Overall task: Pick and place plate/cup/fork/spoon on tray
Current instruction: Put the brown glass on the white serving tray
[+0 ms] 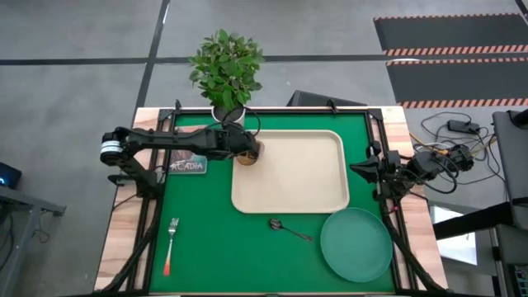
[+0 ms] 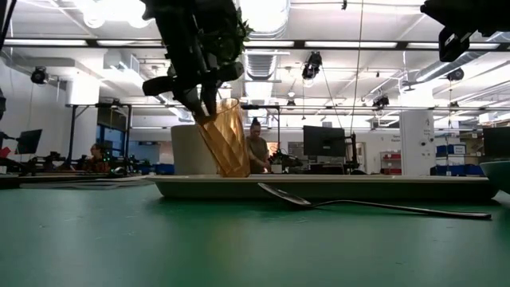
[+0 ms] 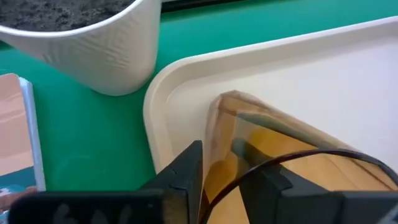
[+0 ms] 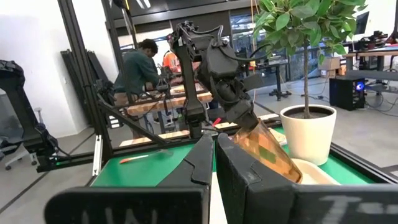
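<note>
The amber ribbed cup (image 1: 247, 155) is tilted in my left gripper (image 1: 237, 149) over the far left corner of the cream tray (image 1: 313, 177). It also shows in the low view (image 2: 224, 140) and in the right wrist view (image 4: 268, 154). The teal plate (image 1: 356, 243) lies on the mat near the tray's near right corner. The silver spoon (image 1: 289, 228) lies just in front of the tray. The red-handled fork (image 1: 170, 245) lies at the near left. My right gripper (image 4: 214, 163) is shut and empty at the table's right edge (image 1: 364, 171). My left gripper holds the cup by its rim wall (image 3: 219, 180), one finger (image 3: 267, 182) inside the cup and one (image 3: 185, 175) outside. The fingers come slanting down from the table's left. The cup hangs tilted, its base (image 2: 236, 170) low over the tray's corner; whether it touches, I cannot tell.
A white plant pot (image 1: 228, 111) with a leafy plant stands just beyond the tray's far left corner, close to the cup. A game box (image 1: 188, 165) lies on the mat left of the tray. The tray's inside is bare.
</note>
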{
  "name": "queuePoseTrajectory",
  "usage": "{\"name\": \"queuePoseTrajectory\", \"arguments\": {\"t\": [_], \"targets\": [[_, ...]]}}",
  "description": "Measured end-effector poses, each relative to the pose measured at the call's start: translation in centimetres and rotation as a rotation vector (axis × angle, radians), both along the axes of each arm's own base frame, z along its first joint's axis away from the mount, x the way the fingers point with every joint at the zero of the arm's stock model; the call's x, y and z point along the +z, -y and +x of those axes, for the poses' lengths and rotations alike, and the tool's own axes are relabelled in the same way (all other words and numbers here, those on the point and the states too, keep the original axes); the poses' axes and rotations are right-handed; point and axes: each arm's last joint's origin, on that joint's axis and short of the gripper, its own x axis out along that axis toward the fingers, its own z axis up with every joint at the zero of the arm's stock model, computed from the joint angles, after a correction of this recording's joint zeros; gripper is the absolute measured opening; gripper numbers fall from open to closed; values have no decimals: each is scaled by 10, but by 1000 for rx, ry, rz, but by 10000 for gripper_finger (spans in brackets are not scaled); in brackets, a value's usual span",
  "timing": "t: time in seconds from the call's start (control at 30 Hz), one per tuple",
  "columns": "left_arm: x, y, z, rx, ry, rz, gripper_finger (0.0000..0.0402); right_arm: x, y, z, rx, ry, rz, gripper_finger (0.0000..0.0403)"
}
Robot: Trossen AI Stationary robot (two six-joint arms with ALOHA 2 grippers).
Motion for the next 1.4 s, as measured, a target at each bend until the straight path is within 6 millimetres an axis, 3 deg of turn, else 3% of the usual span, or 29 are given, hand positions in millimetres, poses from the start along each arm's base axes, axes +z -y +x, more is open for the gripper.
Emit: {"name": "queuePoseTrajectory", "arguments": {"t": [0.57,1.4], "targets": [[15,-5,16,41,223,94,83,0,0,0,0,0,0,9],[13,-7,-4,11,35,92,83,0,0,0,0,-1,2,9]]}}
